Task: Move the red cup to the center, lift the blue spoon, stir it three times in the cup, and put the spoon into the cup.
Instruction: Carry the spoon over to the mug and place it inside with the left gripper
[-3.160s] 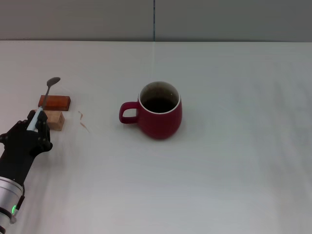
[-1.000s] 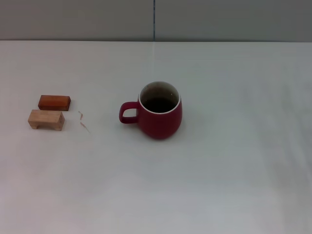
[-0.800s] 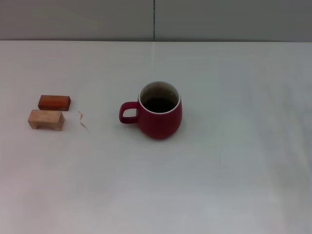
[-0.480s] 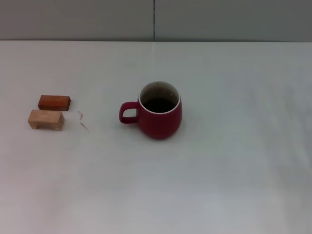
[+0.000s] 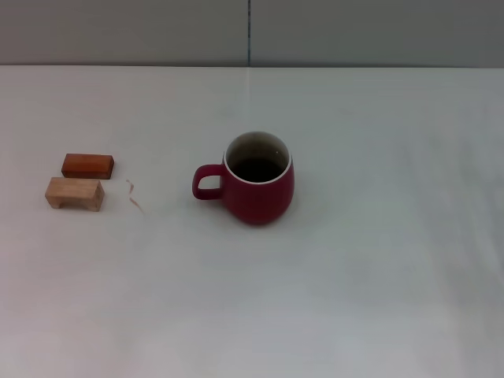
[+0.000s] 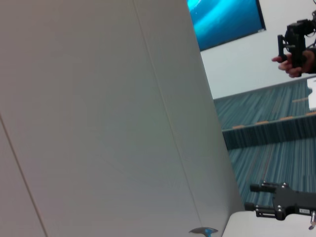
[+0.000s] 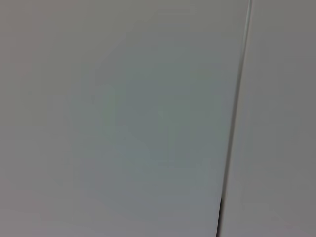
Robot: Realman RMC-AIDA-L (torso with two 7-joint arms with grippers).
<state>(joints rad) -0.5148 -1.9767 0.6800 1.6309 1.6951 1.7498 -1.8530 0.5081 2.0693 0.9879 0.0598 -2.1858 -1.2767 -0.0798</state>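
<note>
The left gripper and the blue spoon have gone from the head view — neither gripper shows now, the left most likely still holding the spoon, the right open. The red cup (image 5: pixel 258 179) stands unmoved on the surface (image 5: pixel 354 276), holding only dark inside.

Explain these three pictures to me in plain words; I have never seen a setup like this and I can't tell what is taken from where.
This is a robot with two arms, each ending in a pincer. One picture comes from a camera on its head, looking down at a white table. The other two come from cameras on its wrists.

On the table stands the red cup, upright, its handle toward the robot's left. Off to the left lie a reddish wooden block and a pale wooden block, close together.

Neither arm shows in the head view. The right wrist camera sees only a plain grey wall. The left wrist camera sees that wall too, with a room beyond it. The left pincer is most likely holding the blue spoon.
</note>
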